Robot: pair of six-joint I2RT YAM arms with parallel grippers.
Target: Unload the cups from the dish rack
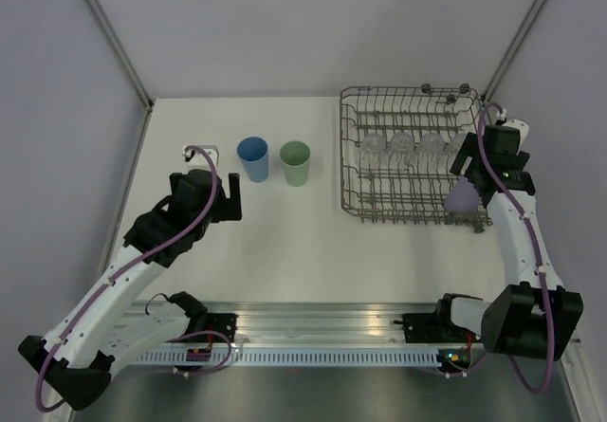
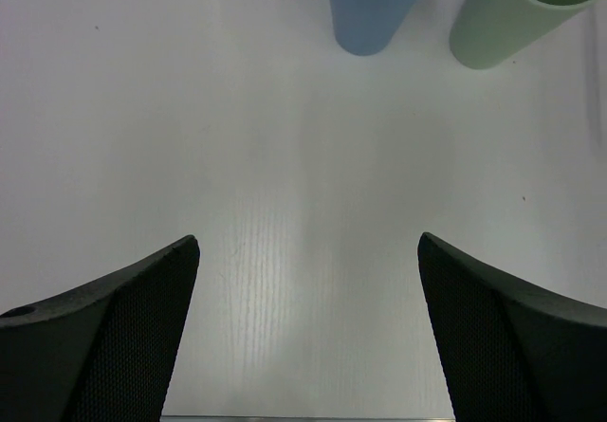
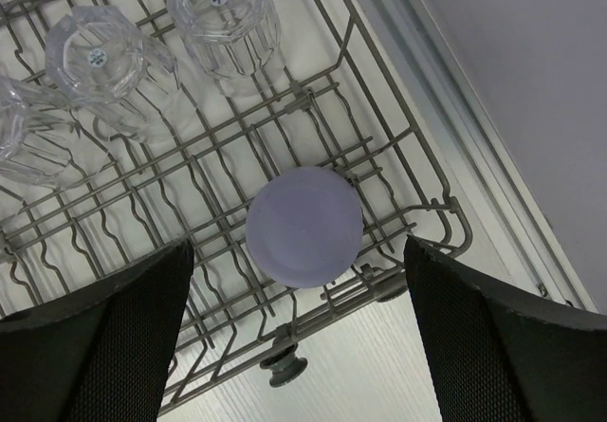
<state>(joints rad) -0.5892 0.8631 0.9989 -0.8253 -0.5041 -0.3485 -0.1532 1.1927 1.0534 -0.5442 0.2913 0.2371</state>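
The grey wire dish rack (image 1: pixel 342 152) stands at the back right of the table. Several clear glasses (image 1: pixel 402 143) sit upside down in a row inside it; three of these glasses (image 3: pixel 109 57) show in the right wrist view. A lavender cup (image 1: pixel 462 197) stands upside down in the rack's near right corner (image 3: pixel 459 221). My right gripper (image 3: pixel 299 244) hovers open over this lavender cup (image 3: pixel 303 225), one finger to each side, apart from it. The blue cup (image 1: pixel 252 159) and pale green cup (image 1: pixel 295 163) stand upright on the table left of the rack. My left gripper (image 1: pixel 231 199) is open and empty, just short of the blue cup (image 2: pixel 379 5) and green cup (image 2: pixel 517 14).
A small wheel (image 3: pixel 285 365) sticks out under the rack's near edge. Grey walls close the table at the back and both sides, the right one right beside the rack. A metal rail (image 1: pixel 322 332) carrying both arm bases runs along the near edge.
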